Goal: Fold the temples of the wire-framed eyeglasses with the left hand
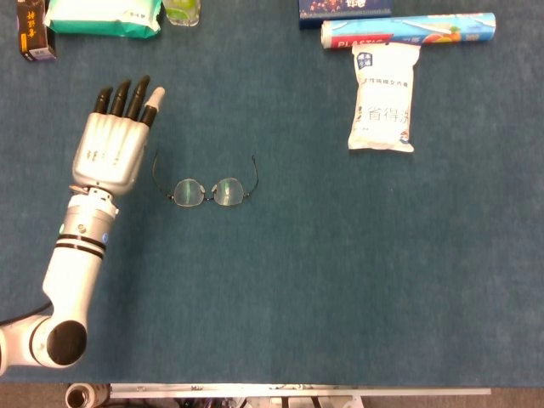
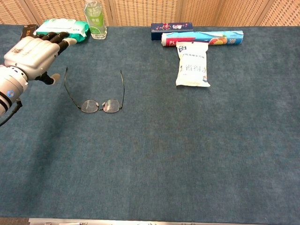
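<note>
- While our left robot hand [image 1: 110, 144] hangs over the tabletop [image 1: 340, 280] with nothing in it, its fingers lie straight and a little apart, pointing toward the far edge; the chest view shows the same hand [image 2: 32, 55] with the thumb sticking out beneath the palm.
- Nearest to us is the pale forearm behind that hand, reaching back toward the near left corner of the tabletop.
- Just to the right of the hand, and not touched by it, lie the wire-framed eyeglasses [image 1: 208, 192]; in the chest view we see them [image 2: 99, 106] resting lenses toward us.
- Both temples stand open and run away from us, and the left temple [image 1: 155, 168] lies just beside the palm, apart from it.
- Well to the right of the hand, and farther off, a white packet [image 1: 384, 97] with printed characters lies flat on the blue cloth.
- Beyond the packet, a roll in a printed wrapper [image 1: 408, 31] lies crosswise, touching or nearly touching the packet's far end, and a dark blue box [image 2: 171, 27] sits just behind it.
- Beyond the fingertips, at the far edge, we see a green and white pack of wipes [image 2: 63, 30], a clear bottle with a green label [image 2: 95, 19] to its right, and a small dark box [image 1: 35, 31] to its left.
- Our right hand shows in neither view.
</note>
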